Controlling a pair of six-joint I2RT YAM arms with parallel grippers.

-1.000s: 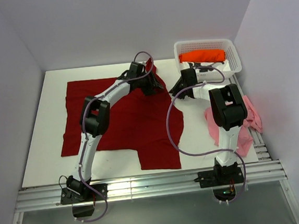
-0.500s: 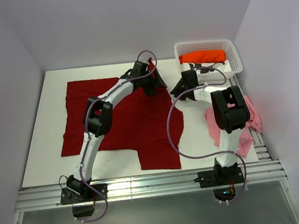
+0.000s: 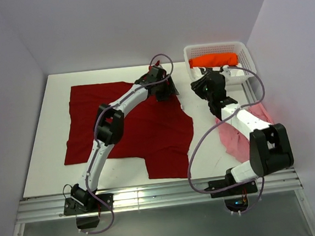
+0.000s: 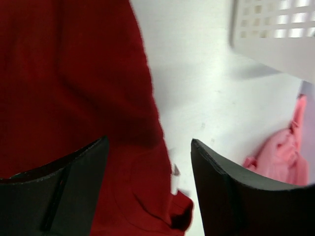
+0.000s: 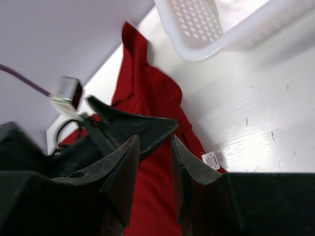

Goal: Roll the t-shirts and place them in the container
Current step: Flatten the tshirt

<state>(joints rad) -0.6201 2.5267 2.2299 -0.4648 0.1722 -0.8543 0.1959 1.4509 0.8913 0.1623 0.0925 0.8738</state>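
My left gripper (image 4: 147,142) jaws apart, empty, over dark red t-shirt (image 3: 136,128) corner nearest basket (image 3: 239,47); shirt spread flat left of basket. My right gripper (image 5: 154,140) narrowly parted, empty, between shirt and basket. I should pinch collar end deep, both layers, before rolling away from basket.

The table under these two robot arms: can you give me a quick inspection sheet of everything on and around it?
Surface: white table, a few small marks.
Job's things: dark red t-shirt spread flat, unrolled; pink t-shirt crumpled at the right edge; orange t-shirt bundled inside the white lattice basket.
Clutter: only that basket, at the far right corner.
Grippers: left gripper open above the red shirt's far right edge; right gripper narrowly open, holding nothing, near the basket.
Cables: purple cables loop loosely off both arms.
Surroundings: pale walls on three sides; metal rails along the near edge.
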